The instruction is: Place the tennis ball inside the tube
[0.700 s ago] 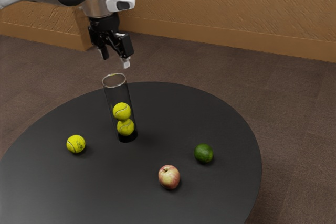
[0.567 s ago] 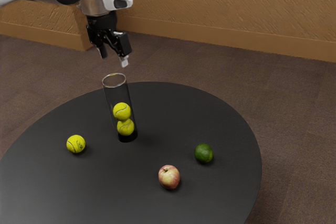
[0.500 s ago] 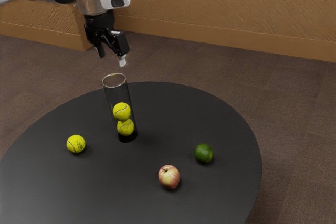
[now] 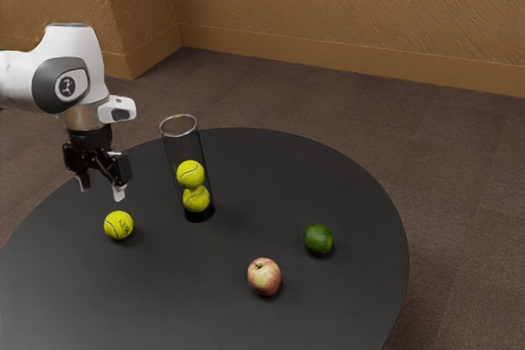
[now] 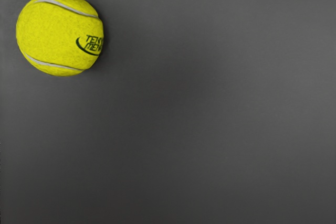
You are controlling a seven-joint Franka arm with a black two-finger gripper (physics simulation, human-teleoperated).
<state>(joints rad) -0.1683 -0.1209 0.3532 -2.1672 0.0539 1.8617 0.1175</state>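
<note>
Gripper (image 4: pixel 102 188), black, 2-fingered, spread, empty, has left the clear cylindrical tube (image 4: pixel 184 149) for the loose yellow felt ball (image 4: pixel 119 225); I'd align next.

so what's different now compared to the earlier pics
My gripper has moved toward the exterior view's left and come down, from over by the tube to just above the loose tennis ball. Nothing has been taken hold of or let go; the fingers are still open. The loose ball, the tube with its two balls, the apple and the green fruit stayed put.
</note>
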